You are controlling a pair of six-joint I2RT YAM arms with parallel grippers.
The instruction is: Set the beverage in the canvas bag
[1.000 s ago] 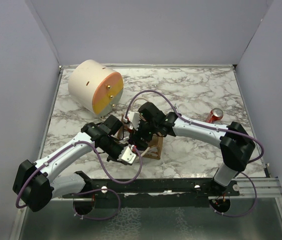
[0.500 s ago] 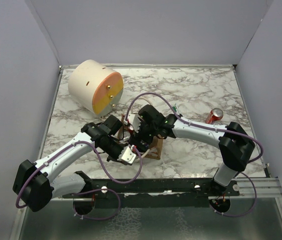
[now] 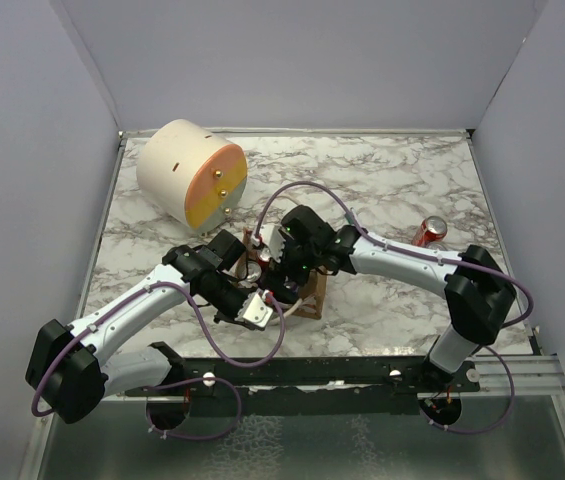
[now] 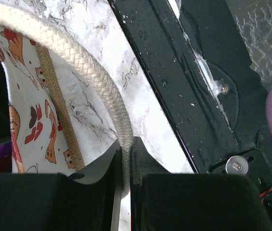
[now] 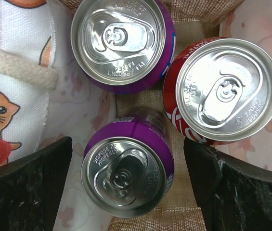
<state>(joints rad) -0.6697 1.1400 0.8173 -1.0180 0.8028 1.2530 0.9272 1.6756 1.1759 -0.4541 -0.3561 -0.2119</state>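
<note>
Your purple can (image 5: 126,175) stands upright inside the canvas bag (image 3: 309,292) at mid-table, beside a second purple can (image 5: 121,41) and a red can (image 5: 227,89). Your right gripper (image 5: 128,144) straddles it, fingers spread clear. Your left gripper (image 4: 125,155) pinches the rope handle (image 4: 92,72).

Purple cans (image 5: 122,45), red can (image 5: 225,91); canvas bag (image 5: 15,43) white, orange-cat print.

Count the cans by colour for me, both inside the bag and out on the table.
Purple cans: 2, both in the canvas bag
Red cans: 2, one in the bag, one out on the table
Total: 4 cans
</note>
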